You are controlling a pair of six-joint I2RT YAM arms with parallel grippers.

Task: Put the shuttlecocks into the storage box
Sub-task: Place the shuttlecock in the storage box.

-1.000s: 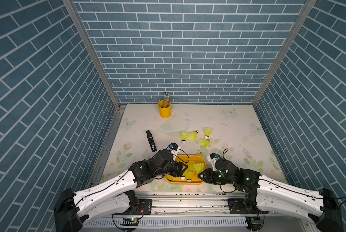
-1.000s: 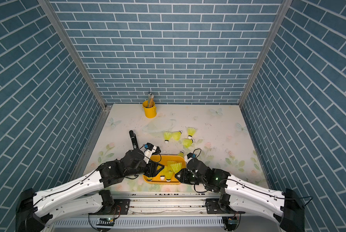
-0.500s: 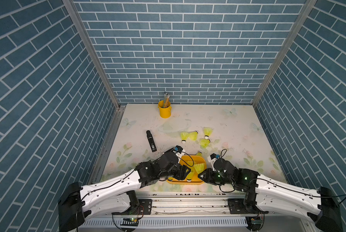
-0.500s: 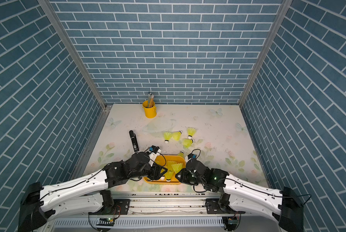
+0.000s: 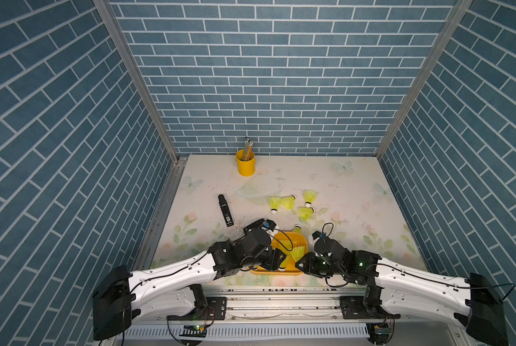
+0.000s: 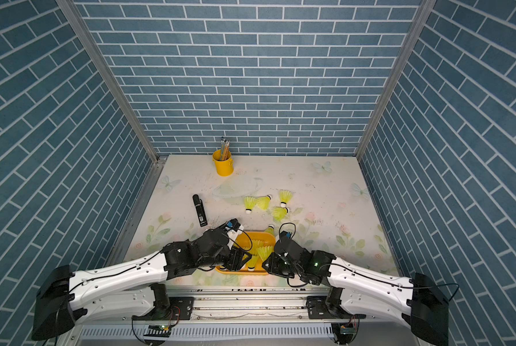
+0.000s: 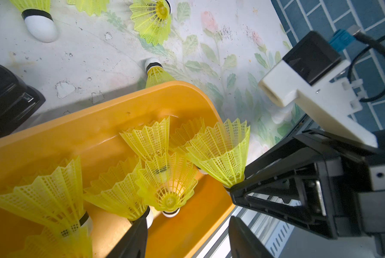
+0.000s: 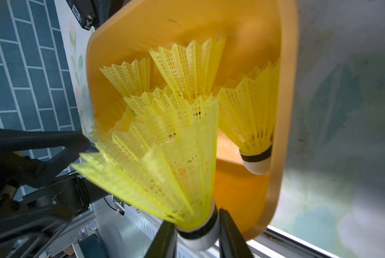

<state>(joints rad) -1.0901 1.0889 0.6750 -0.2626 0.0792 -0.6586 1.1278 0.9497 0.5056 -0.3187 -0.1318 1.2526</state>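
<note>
Shuttlecock gripped by tip in right claw, skirt toward storage box; left claw released.

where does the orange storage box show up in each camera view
In a top view: storage box low centre, between the two arms.
In a top view: the same spot, between the arms.
Left wrist: fills much of the picture, shuttlecocks standing inside.
Right wrist: behind the held shuttlecock, rim showing.
Shared landmark: that shuttlecock, clamped in the right pincer beside the box's rim, shows in all four.
</note>
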